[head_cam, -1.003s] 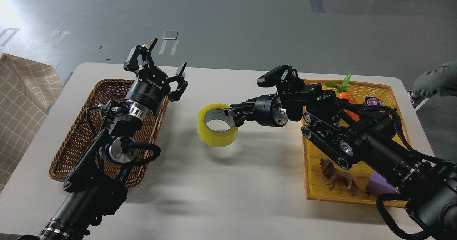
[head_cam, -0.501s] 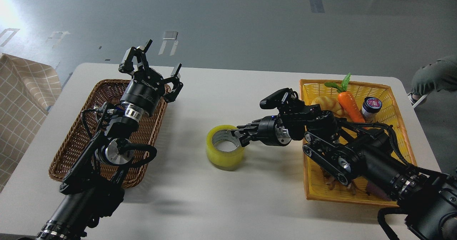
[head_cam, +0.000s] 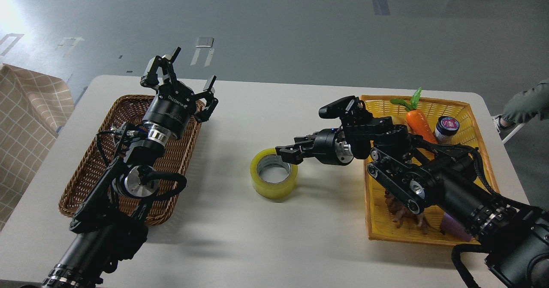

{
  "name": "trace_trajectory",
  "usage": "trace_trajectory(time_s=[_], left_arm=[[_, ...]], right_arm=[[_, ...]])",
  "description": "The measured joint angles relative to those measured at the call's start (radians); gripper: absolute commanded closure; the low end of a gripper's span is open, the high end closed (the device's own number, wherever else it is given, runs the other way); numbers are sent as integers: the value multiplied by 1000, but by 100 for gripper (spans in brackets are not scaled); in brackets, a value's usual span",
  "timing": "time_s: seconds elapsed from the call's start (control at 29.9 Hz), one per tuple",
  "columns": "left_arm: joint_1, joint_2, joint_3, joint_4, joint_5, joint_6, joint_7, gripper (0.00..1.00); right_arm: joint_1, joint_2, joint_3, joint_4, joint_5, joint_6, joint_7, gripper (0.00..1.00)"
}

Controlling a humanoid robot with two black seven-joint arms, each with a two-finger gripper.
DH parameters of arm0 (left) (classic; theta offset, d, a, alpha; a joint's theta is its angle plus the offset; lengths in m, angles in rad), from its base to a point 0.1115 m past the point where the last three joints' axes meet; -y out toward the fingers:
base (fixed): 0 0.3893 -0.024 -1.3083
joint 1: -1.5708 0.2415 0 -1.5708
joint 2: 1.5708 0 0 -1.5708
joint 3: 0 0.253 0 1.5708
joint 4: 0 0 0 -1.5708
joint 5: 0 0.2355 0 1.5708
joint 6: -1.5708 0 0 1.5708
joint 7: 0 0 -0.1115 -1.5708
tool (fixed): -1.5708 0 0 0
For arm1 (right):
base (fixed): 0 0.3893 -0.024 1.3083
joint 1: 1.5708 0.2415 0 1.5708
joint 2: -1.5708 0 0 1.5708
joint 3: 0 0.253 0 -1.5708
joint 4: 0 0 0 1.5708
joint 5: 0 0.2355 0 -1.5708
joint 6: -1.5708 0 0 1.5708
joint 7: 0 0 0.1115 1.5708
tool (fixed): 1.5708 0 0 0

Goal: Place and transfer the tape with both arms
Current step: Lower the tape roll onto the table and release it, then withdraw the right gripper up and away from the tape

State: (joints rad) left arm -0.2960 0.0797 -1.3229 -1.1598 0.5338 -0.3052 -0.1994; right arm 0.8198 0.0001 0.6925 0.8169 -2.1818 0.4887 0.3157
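The tape (head_cam: 274,173) is seen lying flat on the table (head_cam: 266,236), just below and beside the right gripper (head_cam: 286,154), whose fingers appear parted, perhaps just off the rim; contact cannot be told. The left gripper (head_cam: 188,76) is spread wide, well apart. The roll is judged light, stiff and smooth, best pinched across its wall. The near inner wall is hidden.

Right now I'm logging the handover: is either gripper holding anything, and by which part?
Cannot be told: the right gripper sits at the tape's far rim, jaws unclear. The left gripper is open, empty.
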Motion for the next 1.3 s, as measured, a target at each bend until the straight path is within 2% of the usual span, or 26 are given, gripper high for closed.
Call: trace_trajectory(time_s=[0.23,0.43,0.53,0.7,0.87,1.0,1.1,1.2,1.3], left_arm=[[-4,8,-3,0,0,-9,5,2],[-21,25,8,0,19,-4,5,2],[-21,52,10,-12,23,-4,2,2],[-8,102,5,-111,74,-11,-8,2],[-10,112,-3,-157,208,-4,-112,2],[-8,111,-4,-162,295,12,-154,2],[-4,106,-1,-162,341,58,-190,2],[0,97,9,-165,421,130,-259,2],[5,93,12,-166,478,180,-285,2]], right_arm=[[17,0,110,31,0,0,-1,0],[4,-5,294,130,0,0,-1,0],[-5,-91,316,211,15,0,0,0],[-26,-233,326,374,174,0,9,0],[-76,-364,378,492,551,0,12,0],[-155,-423,462,541,818,0,12,0],[-228,-433,545,563,921,0,19,0],[-306,-432,624,598,986,0,46,0],[-386,-421,711,643,1058,0,79,0]])
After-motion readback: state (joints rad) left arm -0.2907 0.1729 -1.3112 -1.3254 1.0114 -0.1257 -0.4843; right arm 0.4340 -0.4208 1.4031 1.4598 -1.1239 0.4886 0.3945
